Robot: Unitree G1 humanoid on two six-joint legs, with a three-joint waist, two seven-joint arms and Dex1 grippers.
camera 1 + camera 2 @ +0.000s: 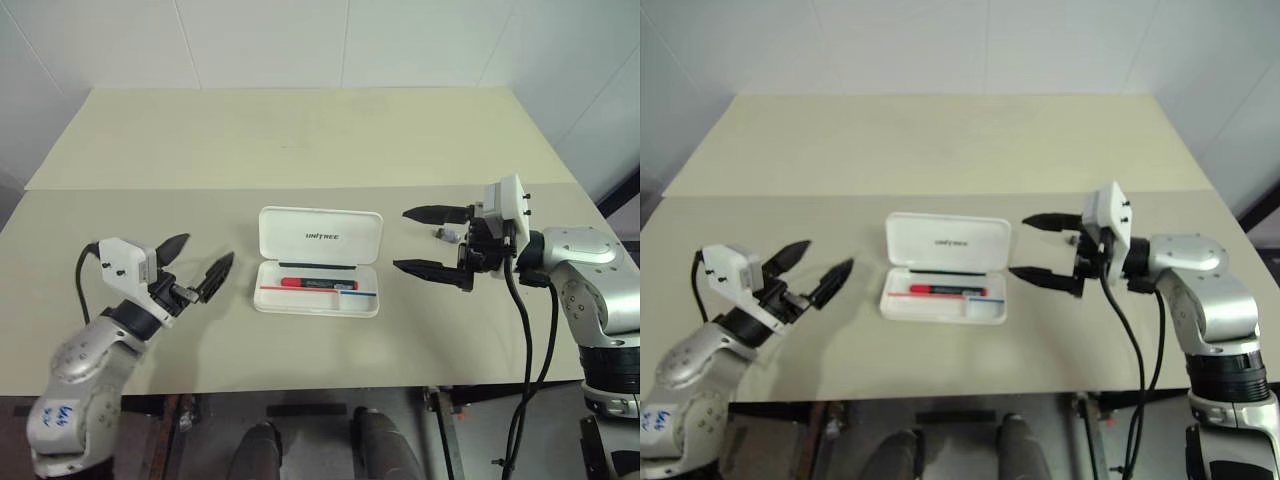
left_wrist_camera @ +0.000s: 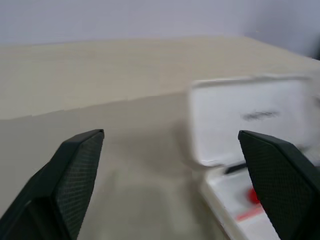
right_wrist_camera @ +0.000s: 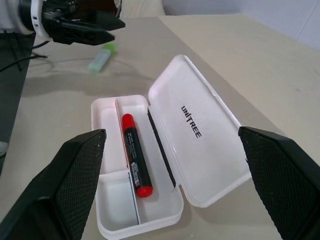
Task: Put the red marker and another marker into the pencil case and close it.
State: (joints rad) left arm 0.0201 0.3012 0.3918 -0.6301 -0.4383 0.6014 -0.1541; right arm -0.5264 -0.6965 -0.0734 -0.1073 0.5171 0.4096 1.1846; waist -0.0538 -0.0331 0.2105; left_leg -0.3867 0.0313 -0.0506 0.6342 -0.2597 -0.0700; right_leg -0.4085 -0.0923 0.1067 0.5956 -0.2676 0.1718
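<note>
The white pencil case (image 1: 320, 236) lies open at the table's middle, its "UNITREE" lid tilted back. In its tray (image 3: 112, 200) lies the red marker (image 1: 318, 284), alongside the hinge. The light-green marker (image 3: 102, 57) rests on the table on the case's left side, near my left gripper (image 1: 207, 250). That gripper hovers open and empty left of the case, pointing toward it. To the case's right, my right gripper (image 1: 401, 239) is open and empty, its fingers (image 3: 72, 182) aimed at the case from above the table.
A tiny grey-purple piece (image 1: 447, 234) lies on the table just behind my right gripper. The beige table (image 1: 300, 140) stretches bare behind the case up to a white wall. Its front edge runs just below both arms.
</note>
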